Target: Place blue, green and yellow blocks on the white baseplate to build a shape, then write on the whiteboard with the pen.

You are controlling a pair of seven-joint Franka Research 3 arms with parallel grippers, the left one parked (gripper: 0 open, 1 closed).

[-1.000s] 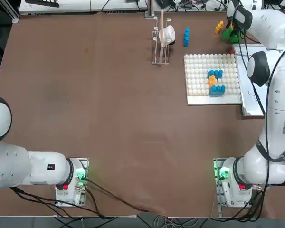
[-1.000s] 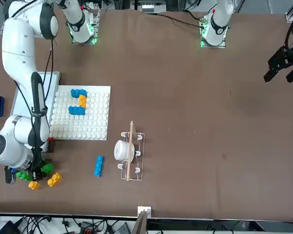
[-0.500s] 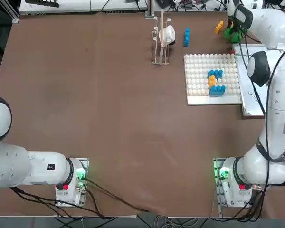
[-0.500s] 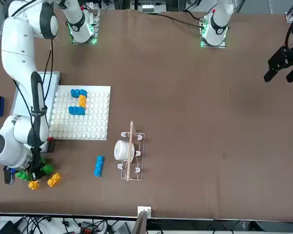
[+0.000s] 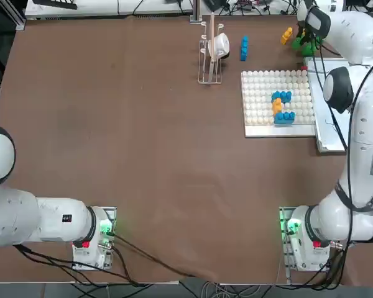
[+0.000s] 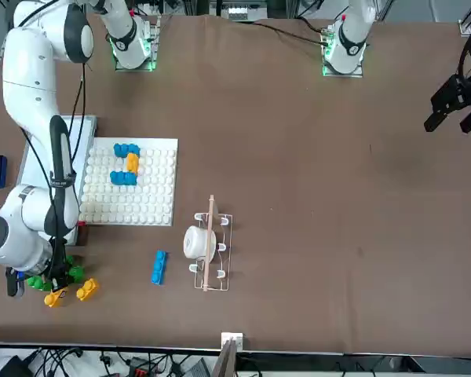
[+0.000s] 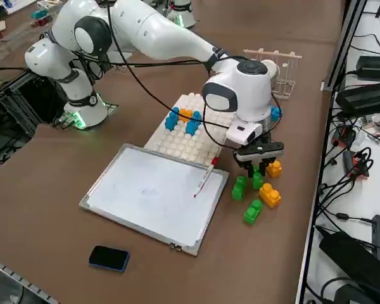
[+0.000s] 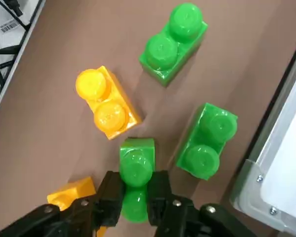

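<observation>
My right gripper (image 8: 135,200) is shut on a green block (image 8: 136,173) at the table's far right corner, low over the table (image 7: 258,179). Around it lie two more green blocks (image 8: 207,140) (image 8: 173,42) and two yellow ones (image 8: 102,102) (image 8: 71,192). The white baseplate (image 5: 261,105) carries two blue blocks (image 5: 281,96) (image 5: 285,117) with a yellow one (image 5: 276,106) between them. A loose blue block (image 5: 244,47) lies beyond the plate. The whiteboard (image 7: 152,196) sits beside the plate, with the pen (image 7: 204,177) resting on its edge.
A wooden rack holding a white cup (image 5: 212,49) stands left of the loose blue block. A dark blue eraser (image 7: 109,258) lies on the table near the whiteboard's near end. The table's far edge runs close behind the pile of blocks (image 6: 63,283).
The right gripper's fingers have come together on the green block. The arm has hardly moved and the other blocks lie as before.
</observation>
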